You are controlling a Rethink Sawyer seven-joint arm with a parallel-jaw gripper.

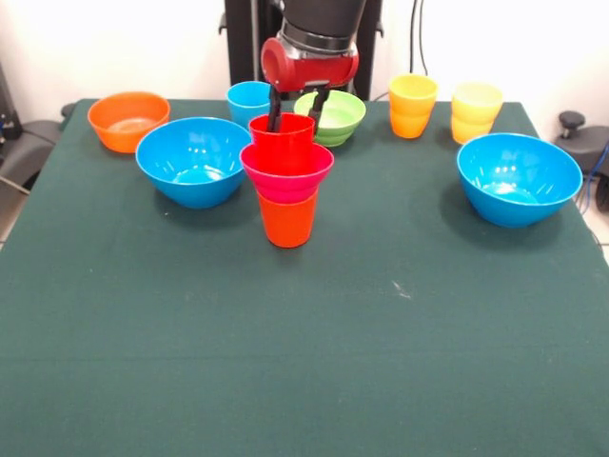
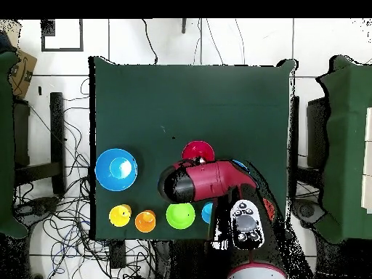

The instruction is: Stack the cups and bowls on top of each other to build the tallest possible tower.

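Tool (image 1: pixel 296 107) astride red cup (image 1: pixel 283 141) rim atop tower (image 1: pixel 286 186).

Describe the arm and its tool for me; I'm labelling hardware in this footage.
The arm has a glossy red rounded shell with black joint sections; the front view shows a red cylindrical wrist under a black segment. A grey panel with dark buttons sits on one link. The tool is two thin black fingers.

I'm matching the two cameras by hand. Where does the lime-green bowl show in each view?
Front view: the lime-green bowl stands at the table's far edge, just right of the gripper.
Overhead view: lime-green bowl near the bottom edge, below the arm.
Shared landmark: the orange cup beside it.
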